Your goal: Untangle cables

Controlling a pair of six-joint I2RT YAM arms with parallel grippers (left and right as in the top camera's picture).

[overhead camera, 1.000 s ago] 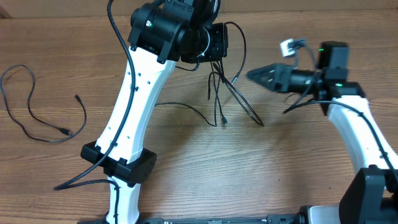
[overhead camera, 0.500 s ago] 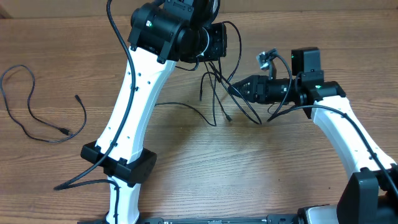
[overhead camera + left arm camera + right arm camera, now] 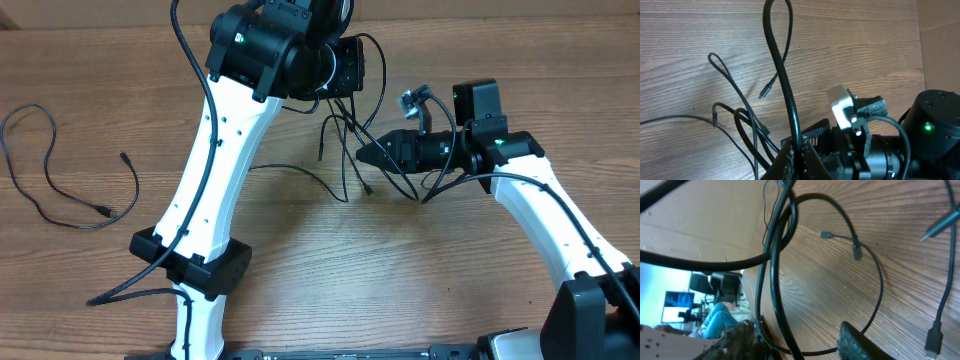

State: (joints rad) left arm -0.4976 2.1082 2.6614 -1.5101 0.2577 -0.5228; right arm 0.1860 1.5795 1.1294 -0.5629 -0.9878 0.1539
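Pinching the cables (image 3: 784, 85), the left gripper (image 3: 796, 161) has its jaws clamped together on the black cords, which spread from it down to the table (image 3: 330, 270). The right gripper (image 3: 796, 345) sits among those strands, fingers apart, with two cords running between them. Small plug ends (image 3: 826, 234) lie on the wood nearby. A separate cable (image 3: 60, 192) lies well apart, beyond the left arm.

Plain wood-grain worktop (image 3: 400, 280). One loose cable (image 3: 104, 211) lies flat on it, way off from the right claw (image 3: 362, 155); the tangle (image 3: 352, 170) trails its ends right beside that claw.
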